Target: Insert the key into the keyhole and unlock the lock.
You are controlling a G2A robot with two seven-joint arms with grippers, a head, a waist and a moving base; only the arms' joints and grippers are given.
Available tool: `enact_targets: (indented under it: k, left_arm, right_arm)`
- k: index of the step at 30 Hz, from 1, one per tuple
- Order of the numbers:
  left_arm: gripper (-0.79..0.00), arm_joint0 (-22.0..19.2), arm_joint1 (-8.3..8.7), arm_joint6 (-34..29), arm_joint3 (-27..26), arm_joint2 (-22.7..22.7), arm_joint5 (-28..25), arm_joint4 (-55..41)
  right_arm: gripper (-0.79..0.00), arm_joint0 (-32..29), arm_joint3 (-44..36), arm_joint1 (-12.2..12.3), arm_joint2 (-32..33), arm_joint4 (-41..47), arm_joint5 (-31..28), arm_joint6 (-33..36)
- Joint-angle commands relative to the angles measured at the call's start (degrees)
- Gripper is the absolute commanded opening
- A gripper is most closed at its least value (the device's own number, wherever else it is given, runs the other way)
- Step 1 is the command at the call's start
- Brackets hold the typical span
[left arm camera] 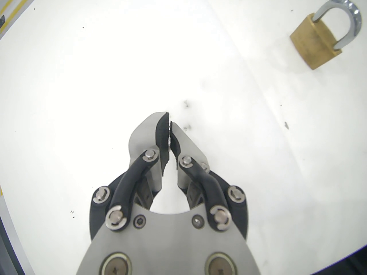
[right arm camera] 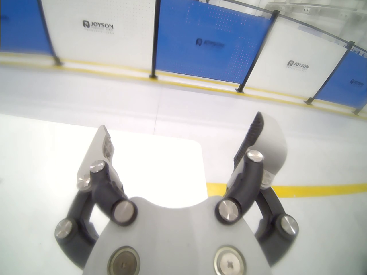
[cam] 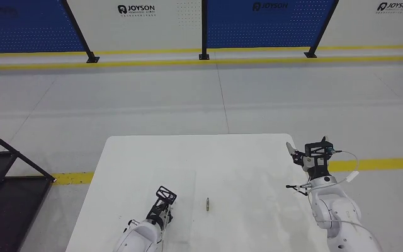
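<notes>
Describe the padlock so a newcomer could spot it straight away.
Start at the white table. Midway across, towards the robot's side, the padlock sits a little apart from the left end effector, which is shut on what looks like the key. It is a brass block with a curved silver shackle, unlike that grey-and-black end effector.

A dark logo mark with 1 word in capitals beside it stands near the top of a white fence panel [cam: 135, 28] in the top view. A fainter line beneath it is too small to make out. The same mark and word stand in dark print on the blue fence panel [cam: 271, 28] beside it. They appear again on the end white panel [cam: 384, 22], cut off by the frame edge. The right wrist view shows this same print on 2 white and 2 blue panels.
</notes>
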Motion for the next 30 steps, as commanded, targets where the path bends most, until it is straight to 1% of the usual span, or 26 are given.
enact_targets:
  k: [1, 4, 7, 8, 10, 13, 17, 19, 23, 25, 27, 30]
  left_arm:
    - [-0.785, 0.72, 0.04, 0.35, -1.08, -0.4, -0.21, -1.05]
    - [-0.785, 1.71, 0.18, 1.51, -3.6, -1.67, -1.23, -3.35]
    - [-0.785, 3.21, 0.39, 5.35, -7.14, -4.19, -3.08, -8.31]
    - [-0.785, 3.7, 0.44, 8.23, -8.88, -5.05, -4.41, -10.96]
    - [-0.785, 4.84, 0.65, 12.68, -10.57, -7.88, -6.64, -15.24]
    - [-0.785, 6.52, 0.93, 21.17, -11.93, -11.84, -12.3, -22.92]
    - [-0.785, 8.03, 1.34, 30.7, -11.49, -16.71, -21.67, -30.83]
    - [-0.785, 8.42, 1.5, 34.86, -10.74, -18.42, -26.21, -33.61]
    - [-0.785, 8.46, 1.74, 40.37, -8.08, -20.95, -33.39, -37.71]
    - [-0.785, 8.35, 1.89, 41.71, -6.71, -21.88, -36.65, -38.88]
    - [-0.785, 8.25, 1.95, 43.11, -5.48, -23.02, -37.83, -40.03]
    - [-0.785, 8.27, 1.95, 43.3, -5.32, -23.09, -38.15, -40.3]
  right_arm:
    - [0.0, 0.0, 0.0, 0.0, 0.0, 0.0, 0.0, 0.0]
    - [0.0, 0.0, 0.0, 0.0, 0.0, 0.0, 0.0, 0.0]
    - [0.0, 0.0, 0.0, 0.0, 0.0, 0.0, 0.0, 0.0]
    - [0.0, 0.0, 0.0, 0.0, 0.0, 0.0, 0.0, 0.0]
    - [0.0, 0.0, 0.0, 0.0, 0.0, 0.0, 0.0, 0.0]
    - [0.0, 0.0, 0.0, 0.0, 0.0, 0.0, 0.0, 0.0]
    - [0.0, -0.07, 0.14, -0.07, -1.57, -1.4, -1.63, 0.7]
    - [0.0, -0.48, -0.21, -0.06, -3.63, -4.66, -3.24, 2.06]
    - [0.0, -3.56, -2.72, -0.17, -9.4, -11.91, -6.01, 3.23]
    - [0.0, -5.23, -3.87, -0.24, -12.45, -15.26, -7.2, 3.43]
    - [0.0, -6.6, -4.51, -0.35, -15.79, -18.31, -8.32, 3.87]
    - [0.0, -7.67, -4.43, -0.61, -20.96, -20.67, -10.81, 4.83]
